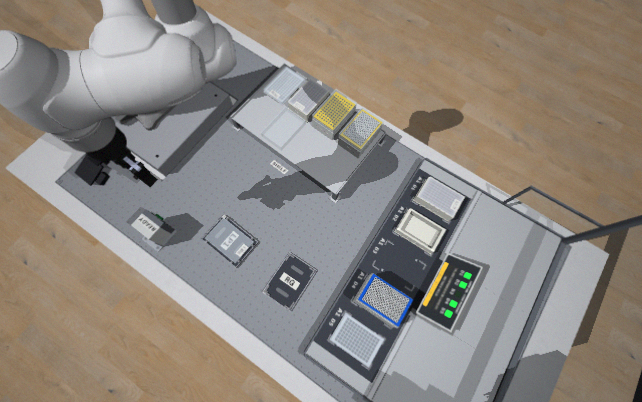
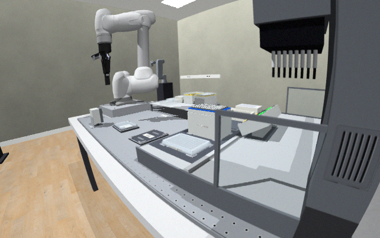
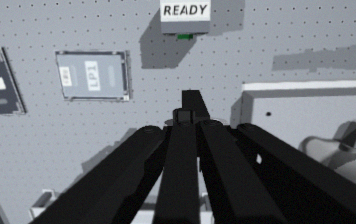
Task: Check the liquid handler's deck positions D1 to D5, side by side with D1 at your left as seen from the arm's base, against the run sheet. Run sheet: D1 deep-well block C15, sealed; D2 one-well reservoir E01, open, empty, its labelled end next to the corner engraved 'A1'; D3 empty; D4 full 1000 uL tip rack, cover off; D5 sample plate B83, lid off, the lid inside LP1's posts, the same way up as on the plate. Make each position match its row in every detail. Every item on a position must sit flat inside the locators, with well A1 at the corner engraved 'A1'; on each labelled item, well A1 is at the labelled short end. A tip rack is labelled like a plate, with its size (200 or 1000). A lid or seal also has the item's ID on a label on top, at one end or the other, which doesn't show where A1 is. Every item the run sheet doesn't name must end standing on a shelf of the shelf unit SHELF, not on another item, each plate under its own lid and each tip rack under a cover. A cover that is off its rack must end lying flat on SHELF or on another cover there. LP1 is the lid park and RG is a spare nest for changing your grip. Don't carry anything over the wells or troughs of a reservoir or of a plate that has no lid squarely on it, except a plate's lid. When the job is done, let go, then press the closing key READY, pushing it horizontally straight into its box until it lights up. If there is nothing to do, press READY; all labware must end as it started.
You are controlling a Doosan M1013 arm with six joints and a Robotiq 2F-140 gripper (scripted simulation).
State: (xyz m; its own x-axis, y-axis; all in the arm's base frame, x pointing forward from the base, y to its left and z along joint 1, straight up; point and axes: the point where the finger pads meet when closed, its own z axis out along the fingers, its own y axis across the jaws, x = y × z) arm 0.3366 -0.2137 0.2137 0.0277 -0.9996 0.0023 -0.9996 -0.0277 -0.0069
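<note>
My gripper (image 1: 146, 178) (image 2: 107, 79) is shut and empty. It hangs high above the table near the arm's base, fingers pointing down (image 3: 189, 107). The READY key box (image 1: 149, 227) stands on the table below and ahead of it (image 3: 185, 11). A lid lies inside LP1's posts (image 1: 231, 240), also in the wrist view (image 3: 92, 75). On the deck, D1 holds a white-topped block (image 1: 440, 197), D2 an open cream reservoir (image 1: 420, 230), D3 (image 1: 400, 257) is bare, D4 holds a blue-rimmed tip rack without cover (image 1: 385, 299), and D5 an unlidded well plate (image 1: 356, 339).
The RG nest (image 1: 291, 281) is empty between LP1 and the deck. SHELF (image 1: 320, 145) carries a lidded plate (image 1: 284, 84), a grey item (image 1: 306, 97), two yellow-rimmed tip racks (image 1: 334, 107) (image 1: 361, 129) and a flat clear cover (image 1: 282, 129). The handler's pipette head (image 2: 293, 59) overhangs the deck.
</note>
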